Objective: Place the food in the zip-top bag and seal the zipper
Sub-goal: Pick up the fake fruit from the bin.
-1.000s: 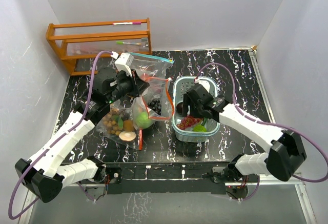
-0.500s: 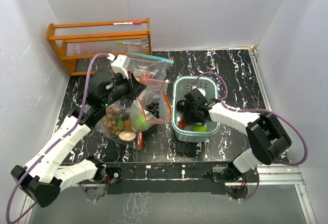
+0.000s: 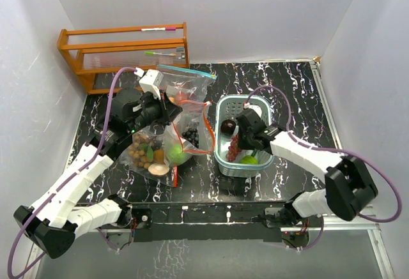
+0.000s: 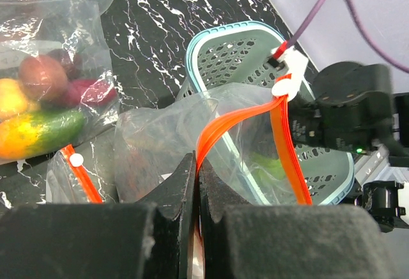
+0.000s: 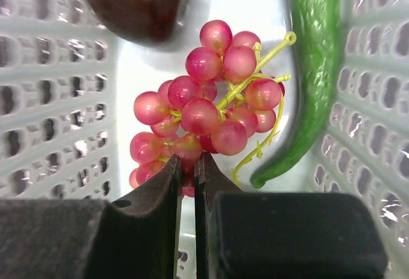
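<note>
Grips the grape bunch (image 5: 208, 116) by its lowest berries with the right pincer (image 5: 189, 161) in the basket (image 5: 57, 100), three o'clock from the bag (image 4: 160, 138) pinched by the left pincer (image 4: 196, 177), risking a slip on lifting.

At bottom centre the left gripper (image 4: 197, 167) pinches the orange zipper strip (image 4: 238, 120) of a clear zip-top bag (image 4: 160, 140), with a teal basket (image 4: 223, 50) behind at upper right.

Top edge cuts off the dark red fruit (image 5: 134, 1) and green pod (image 5: 316, 68).
</note>
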You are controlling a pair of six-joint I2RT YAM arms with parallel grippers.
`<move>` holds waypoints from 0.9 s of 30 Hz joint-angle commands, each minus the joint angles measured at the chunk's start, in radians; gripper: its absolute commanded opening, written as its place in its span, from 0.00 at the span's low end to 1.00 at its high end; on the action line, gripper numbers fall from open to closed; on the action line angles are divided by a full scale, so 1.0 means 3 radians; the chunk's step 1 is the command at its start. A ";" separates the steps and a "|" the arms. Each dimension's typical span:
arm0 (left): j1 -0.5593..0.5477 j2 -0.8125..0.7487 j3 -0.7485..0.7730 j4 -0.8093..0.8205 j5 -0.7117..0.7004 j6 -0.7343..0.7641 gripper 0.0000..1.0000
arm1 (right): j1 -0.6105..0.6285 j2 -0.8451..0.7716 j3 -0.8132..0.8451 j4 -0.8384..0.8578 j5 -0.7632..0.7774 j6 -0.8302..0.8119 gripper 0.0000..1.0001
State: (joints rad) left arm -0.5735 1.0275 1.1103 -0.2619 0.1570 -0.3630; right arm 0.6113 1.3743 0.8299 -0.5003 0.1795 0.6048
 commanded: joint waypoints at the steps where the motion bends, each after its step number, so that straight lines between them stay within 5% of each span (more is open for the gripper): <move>1: -0.0017 -0.0097 -0.0024 0.0118 0.0024 -0.0017 0.00 | 0.0000 -0.0458 0.0514 -0.0174 0.0220 -0.0228 0.08; 10: -0.0020 0.0018 -0.0142 0.0275 0.0040 -0.0079 0.00 | -0.0001 -0.1009 0.1251 -0.0526 -0.0038 -0.0801 0.08; 17: -0.0021 0.0222 -0.0155 0.0412 0.0132 -0.0170 0.00 | 0.0001 -0.1035 0.1823 -0.0367 -0.0995 -0.1209 0.08; 27: -0.0019 0.0375 -0.0090 0.0493 0.0193 -0.0176 0.00 | 0.0034 -0.0774 0.1798 0.0059 -0.1961 -0.1270 0.09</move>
State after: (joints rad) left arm -0.5735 1.1534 1.0630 -0.1635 0.1947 -0.4088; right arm 0.6121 1.1259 1.3609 -0.6117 -0.2634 0.2375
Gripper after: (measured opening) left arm 0.010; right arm 0.114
